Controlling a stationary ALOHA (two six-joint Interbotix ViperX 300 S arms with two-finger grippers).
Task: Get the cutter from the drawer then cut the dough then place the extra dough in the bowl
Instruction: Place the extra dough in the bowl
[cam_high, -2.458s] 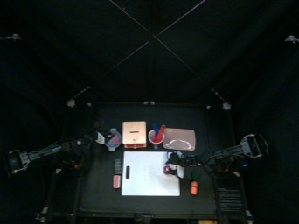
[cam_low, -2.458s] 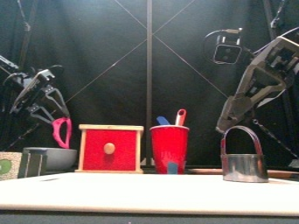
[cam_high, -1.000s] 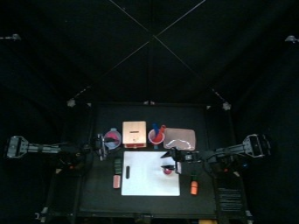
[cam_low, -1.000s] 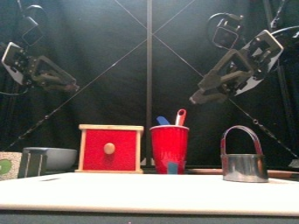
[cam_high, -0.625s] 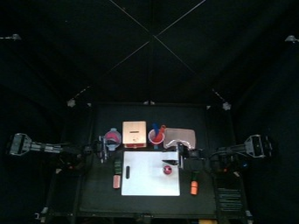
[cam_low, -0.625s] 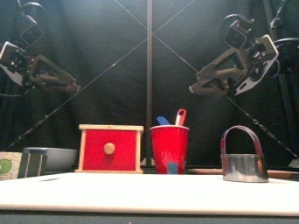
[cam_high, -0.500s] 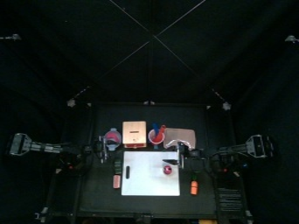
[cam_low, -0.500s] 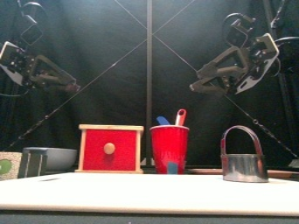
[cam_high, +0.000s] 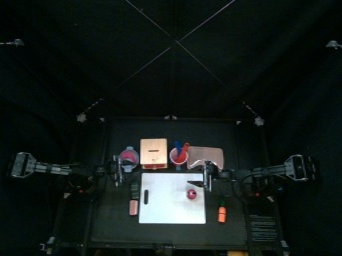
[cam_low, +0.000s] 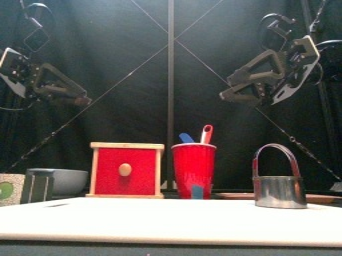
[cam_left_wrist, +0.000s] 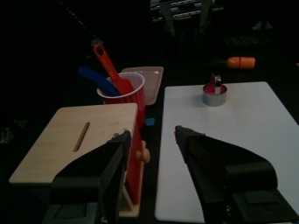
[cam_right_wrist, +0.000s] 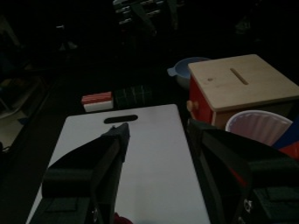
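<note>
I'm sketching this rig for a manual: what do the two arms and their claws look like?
Both arms are black and jointed: the left arm and the right arm each carry a pale cross-plate near the wrist. The left claw and the right claw each have two black, gently curved jaws tapering toward the tips.

White board (cam_high: 163, 205) bare left and middle; cutter (cam_low: 279, 192) on its right, box (cam_low: 127, 160) and cup (cam_low: 194, 165) behind

Claw (cam_left_wrist: 153, 134) gapes left of wooden box (cam_left_wrist: 82, 140); cutter (cam_left_wrist: 214, 94) stands on board (cam_left_wrist: 233, 149).
</note>
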